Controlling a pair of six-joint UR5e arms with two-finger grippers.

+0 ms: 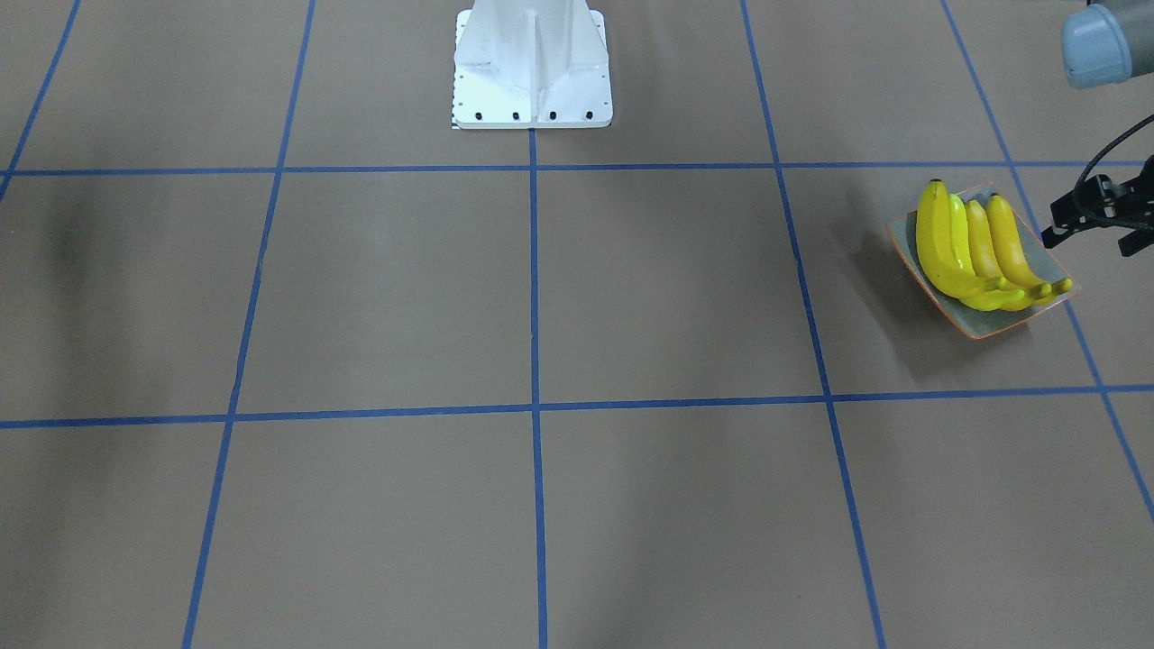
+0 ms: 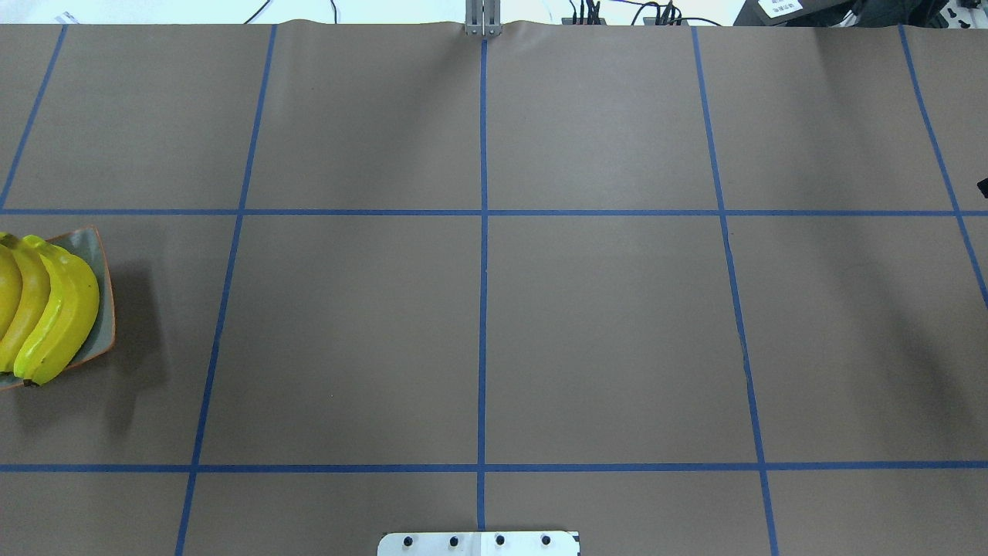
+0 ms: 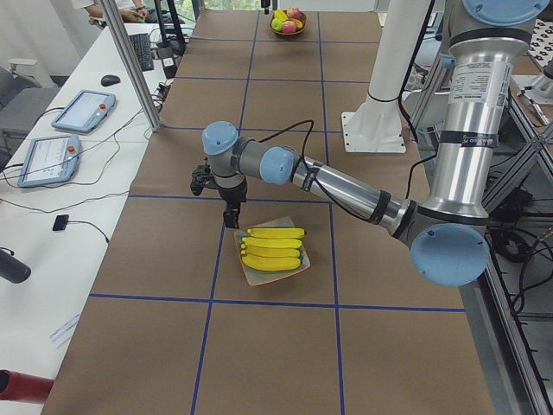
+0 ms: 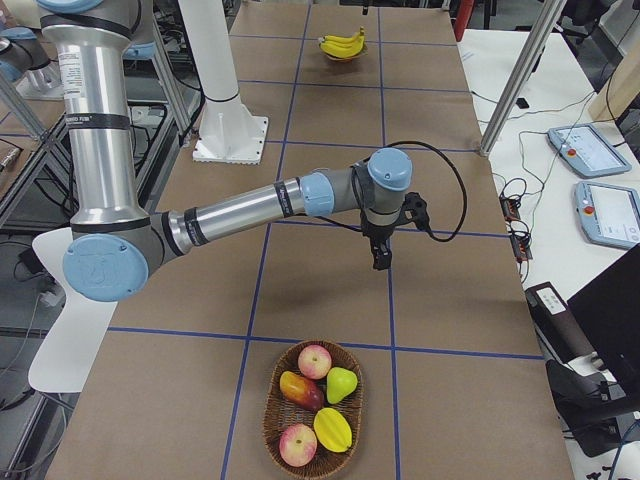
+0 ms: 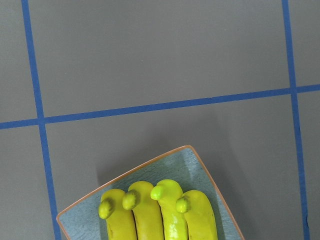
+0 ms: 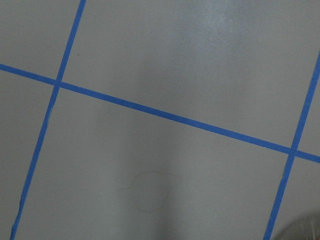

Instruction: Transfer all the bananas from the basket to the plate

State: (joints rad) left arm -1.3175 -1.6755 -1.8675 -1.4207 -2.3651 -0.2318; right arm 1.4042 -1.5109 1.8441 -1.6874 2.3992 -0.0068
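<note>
Four bananas (image 1: 978, 248) lie side by side on the one square grey-green plate (image 1: 985, 319) at the robot's left end of the table (image 1: 541, 288). They are glossy, curved and bright yellow (some leaning to green), and the overhead view cuts them off at its edge. The left gripper (image 3: 231, 220) hangs just beside the plate and the right gripper (image 4: 381, 260) near a wicker basket (image 4: 270, 410) of five other fruits. Both grippers' fingers are wide open.

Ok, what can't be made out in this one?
Left gripper: cut off by the front-facing view's right edge.
Right gripper: clear only in the exterior right view, small.
Plate and bananas: partly cut off by overhead view's left edge.
</note>
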